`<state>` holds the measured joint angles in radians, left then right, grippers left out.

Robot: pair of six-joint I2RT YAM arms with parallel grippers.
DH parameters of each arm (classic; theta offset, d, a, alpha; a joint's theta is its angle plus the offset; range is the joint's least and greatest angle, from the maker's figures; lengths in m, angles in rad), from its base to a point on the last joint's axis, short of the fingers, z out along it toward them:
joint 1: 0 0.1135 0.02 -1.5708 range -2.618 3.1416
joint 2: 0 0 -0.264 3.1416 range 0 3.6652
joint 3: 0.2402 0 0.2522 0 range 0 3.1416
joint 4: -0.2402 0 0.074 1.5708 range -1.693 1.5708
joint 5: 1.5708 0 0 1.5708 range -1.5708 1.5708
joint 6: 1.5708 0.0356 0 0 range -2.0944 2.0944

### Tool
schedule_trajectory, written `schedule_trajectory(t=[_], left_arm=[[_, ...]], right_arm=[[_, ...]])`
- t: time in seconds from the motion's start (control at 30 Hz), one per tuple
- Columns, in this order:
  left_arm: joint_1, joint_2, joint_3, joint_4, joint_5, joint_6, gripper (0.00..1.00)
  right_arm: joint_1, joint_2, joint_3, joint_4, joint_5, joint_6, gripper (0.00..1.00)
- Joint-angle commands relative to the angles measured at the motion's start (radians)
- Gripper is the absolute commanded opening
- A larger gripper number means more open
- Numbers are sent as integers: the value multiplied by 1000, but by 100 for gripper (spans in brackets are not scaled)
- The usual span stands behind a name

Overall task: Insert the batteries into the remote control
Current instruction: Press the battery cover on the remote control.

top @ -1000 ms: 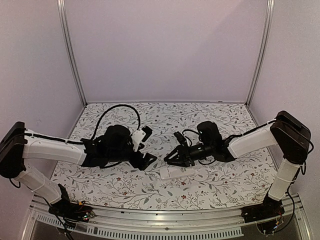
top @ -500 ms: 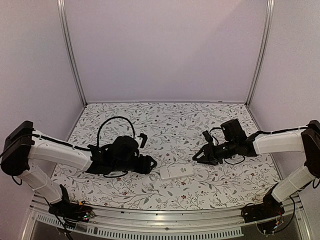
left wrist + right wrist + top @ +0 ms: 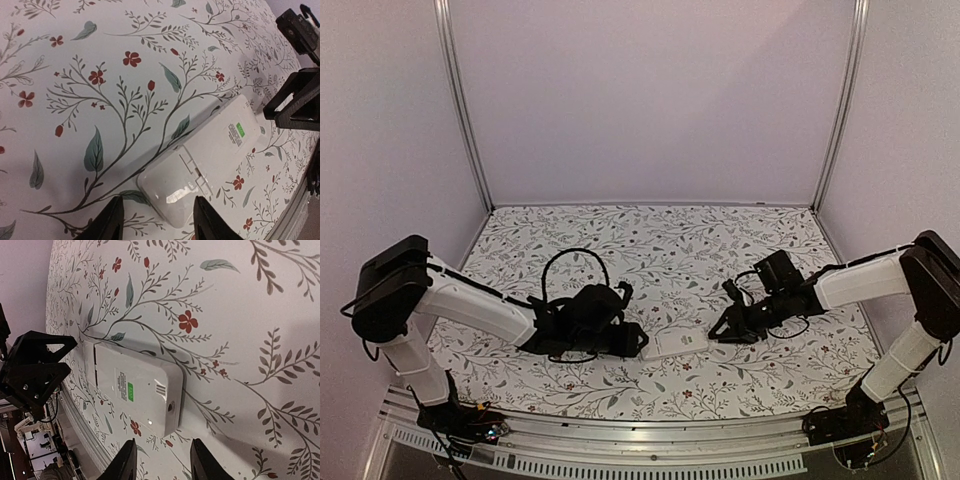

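Note:
The remote control is a white handset lying back-up on the floral table, with a small green label and its battery cover shut. In the left wrist view the remote has its cover end just ahead of my open left gripper, between the two fingertips. In the right wrist view the remote has its other end just ahead of my open right gripper. From above, the left gripper and right gripper flank the remote. No batteries are in view.
The table's metal front rail runs close in front of the remote. Side walls and frame posts close in the workspace. The right gripper's black fingers show beyond the remote in the left wrist view.
The left gripper moved right and lower, up to the remote's left end. The right gripper drew away to the right, then came back lower toward the remote's right end.

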<state>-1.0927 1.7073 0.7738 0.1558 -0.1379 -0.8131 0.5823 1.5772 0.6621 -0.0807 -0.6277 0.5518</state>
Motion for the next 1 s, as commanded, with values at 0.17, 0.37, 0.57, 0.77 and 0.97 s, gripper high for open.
schedule_trajectory(t=[0.17,0.37,0.57,0.77,0.97], left_arm=[[-16,68,35,33,47,-22,44],[-21,93,41,36,45,-35,41],[-22,109,50,31,48,-37,36],[-22,136,68,7,47,-48,29],[-23,162,93,-19,60,-51,24]], right_arm=[[0,85,27,70,-67,11,36],[1,115,29,128,-82,30,36],[8,138,42,136,-79,34,34],[23,153,51,140,-81,38,33],[41,167,56,141,-80,42,30]])
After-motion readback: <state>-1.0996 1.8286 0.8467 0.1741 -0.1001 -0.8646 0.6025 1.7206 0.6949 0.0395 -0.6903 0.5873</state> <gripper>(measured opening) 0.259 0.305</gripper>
